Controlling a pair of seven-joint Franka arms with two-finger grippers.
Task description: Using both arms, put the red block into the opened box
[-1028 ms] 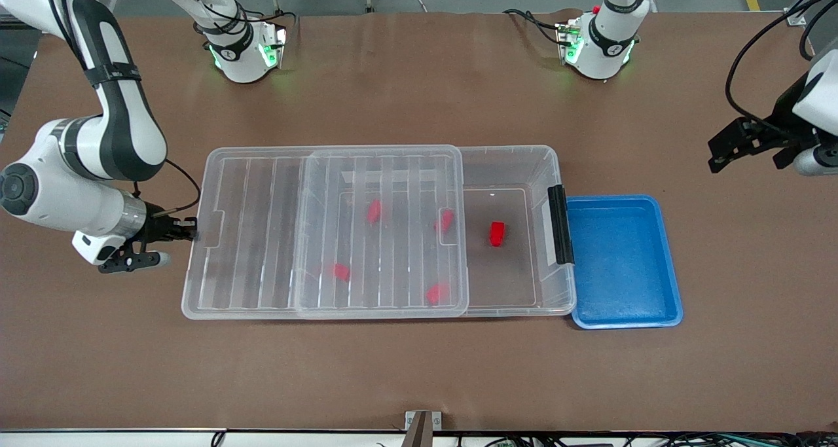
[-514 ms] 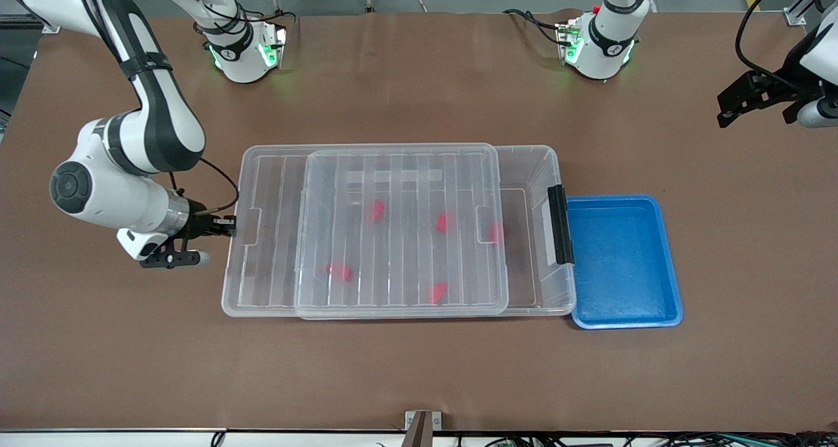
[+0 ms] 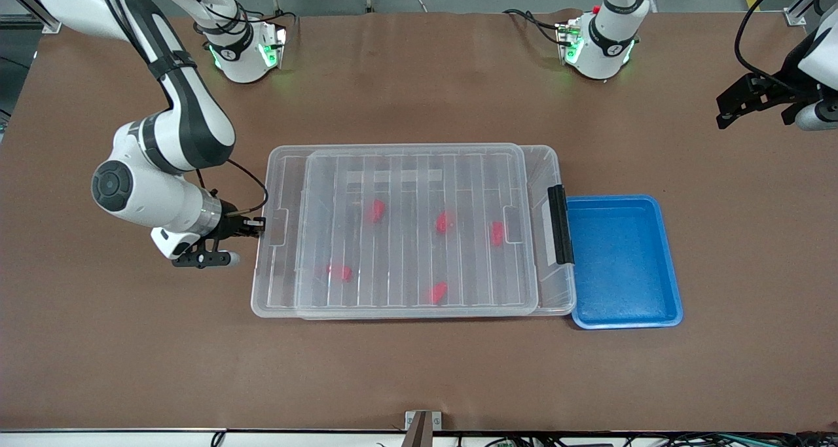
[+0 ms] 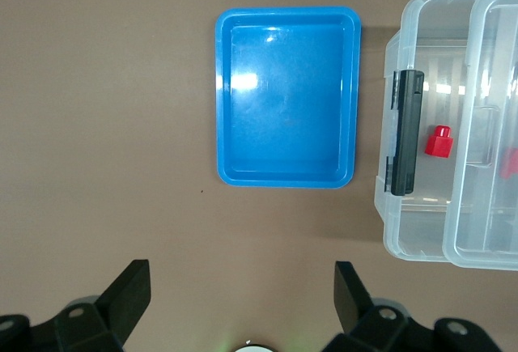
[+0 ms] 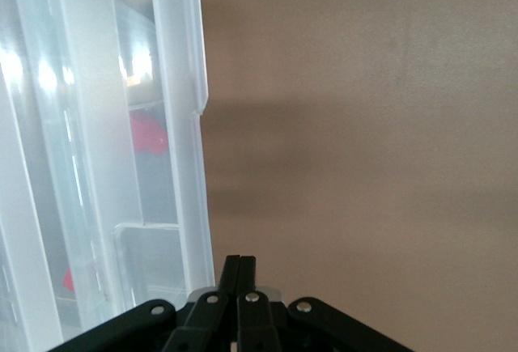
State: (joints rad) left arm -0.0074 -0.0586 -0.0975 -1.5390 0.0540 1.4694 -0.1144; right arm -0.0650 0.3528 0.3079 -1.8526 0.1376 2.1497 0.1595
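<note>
Red block inside opened box, under ribbed lid, near black latch. Right gripper, fingers pressed together, empty, against lid's end tab. Left gripper spread wide, empty, waits above table past blue tray.

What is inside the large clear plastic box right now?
Five small red plastic blocks lie inside the large clear plastic box, seen blurred through the ribbed see-through lid that covers nearly all of it. Their exact poses cannot be made out.
</note>
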